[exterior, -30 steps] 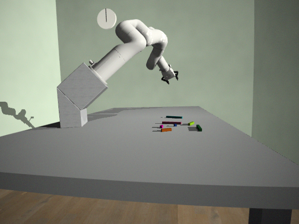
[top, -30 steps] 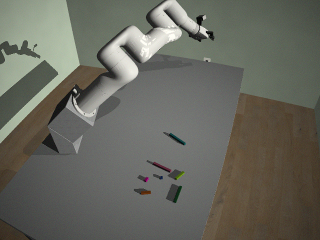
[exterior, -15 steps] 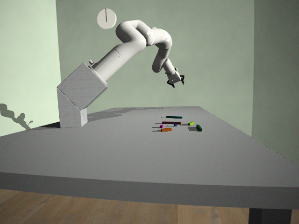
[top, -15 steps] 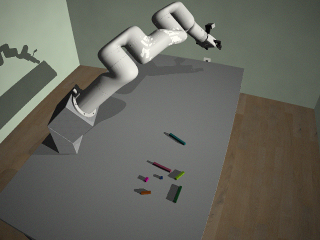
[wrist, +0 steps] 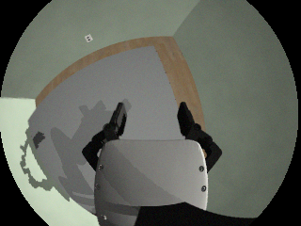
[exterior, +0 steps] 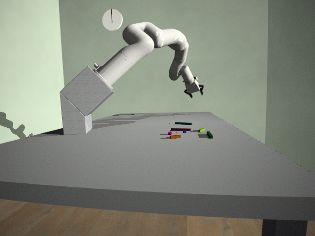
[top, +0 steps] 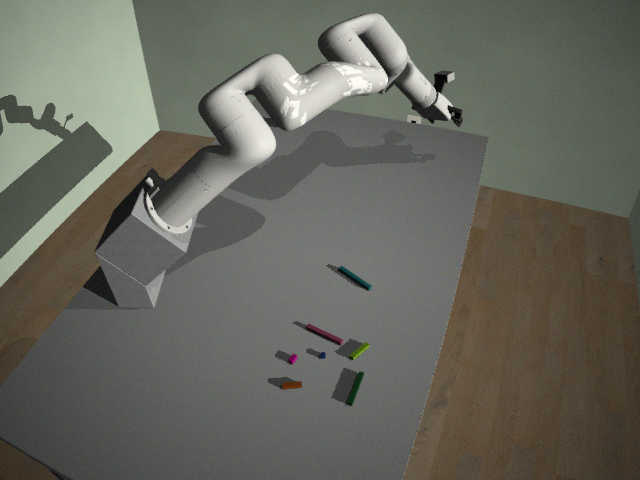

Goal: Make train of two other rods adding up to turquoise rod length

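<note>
Walls: pale green around a grey table [top: 232, 439] [exterior: 152, 162] [wrist: 150, 85] and wooden floor; a white clock [exterior: 111, 19] hangs at the far left, a black line upright on its face.
Pedestal: a grey block mount [top: 134, 248] [exterior: 76, 88] at left, carrying the white arm [top: 330, 93] [exterior: 137, 54].
Gripper: fingers wide apart, nothing between them — the gripper [top: 457, 119] [exterior: 197, 96] [wrist: 151, 108] hangs above the far part, well apart from the rods.
Crowding: the lime rod [top: 359, 351] [exterior: 201, 130] lies near the pink rod's [top: 324, 334] [exterior: 180, 129] right end; the blue rod [top: 322, 355] [exterior: 184, 132] lies on pink's near side.
Labels: any writing is too small to tell.
Turquoise: the turquoise rod [top: 355, 277] [exterior: 183, 123] lies farthest, long axis far-left to near-right — pink slants similarly.
Green: the green rod [top: 355, 388] [exterior: 209, 134], near right, runs mostly near to far.
Magenta: the magenta rod [top: 292, 359] [exterior: 170, 133] lies left of blue.
Orange: the orange rod [top: 291, 385] [exterior: 175, 136], near left, points roughly left to right.

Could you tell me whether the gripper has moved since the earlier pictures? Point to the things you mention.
Yes, the gripper [top: 457, 119] [exterior: 197, 96] [wrist: 151, 108] has moved lower and to the right in the exterior view, farther from the wall clock [exterior: 111, 19].
</note>
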### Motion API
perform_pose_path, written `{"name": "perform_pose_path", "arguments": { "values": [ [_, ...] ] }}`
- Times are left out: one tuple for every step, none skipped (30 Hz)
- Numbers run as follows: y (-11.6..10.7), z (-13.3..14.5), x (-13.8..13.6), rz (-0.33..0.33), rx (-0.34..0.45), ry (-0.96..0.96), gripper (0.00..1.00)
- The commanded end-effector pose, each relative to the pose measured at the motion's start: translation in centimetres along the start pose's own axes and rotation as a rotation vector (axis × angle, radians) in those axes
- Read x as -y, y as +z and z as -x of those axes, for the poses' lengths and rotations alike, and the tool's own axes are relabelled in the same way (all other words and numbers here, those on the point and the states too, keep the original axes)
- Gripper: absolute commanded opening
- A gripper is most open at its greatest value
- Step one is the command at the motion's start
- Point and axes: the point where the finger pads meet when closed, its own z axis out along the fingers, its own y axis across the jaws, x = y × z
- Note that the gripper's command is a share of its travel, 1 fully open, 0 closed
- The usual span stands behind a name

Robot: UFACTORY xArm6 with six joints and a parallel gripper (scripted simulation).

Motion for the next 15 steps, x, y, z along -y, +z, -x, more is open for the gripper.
{"name": "perform_pose_path", "arguments": {
  "values": [
    [1.3,2.5,-3.1,-0.002,0.02,0.046,1.0],
    [1.5,3.0,-3.5,-0.002,0.024,0.054,1.0],
    [1.7,3.4,-4.0,-0.001,0.029,0.062,1.0],
    [1.8,3.9,-4.5,-0.001,0.034,0.07,1.0],
    [2.0,4.4,-5.0,-0.001,0.039,0.078,1.0],
    [2.1,4.9,-5.5,0.0,0.044,0.086,1.0],
    [2.1,4.9,-5.5,0.0,0.044,0.086,1.0],
    [2.1,4.9,-5.5,0.0,0.044,0.086,1.0],
    [2.5,6.1,-6.8,0.001,0.057,0.107,1.0],
    [2.6,6.7,-7.4,0.001,0.062,0.117,1.0],
    [2.7,7.1,-7.8,0.002,0.066,0.123,1.0],
    [2.7,7.5,-8.2,0.002,0.07,0.129,1.0],
    [2.8,7.9,-8.6,0.003,0.074,0.137,1.0],
    [2.9,8.4,-9.2,0.004,0.079,0.146,1.0],
    [3.0,8.9,-9.7,0.004,0.084,0.155,1.0]
  ]
}}
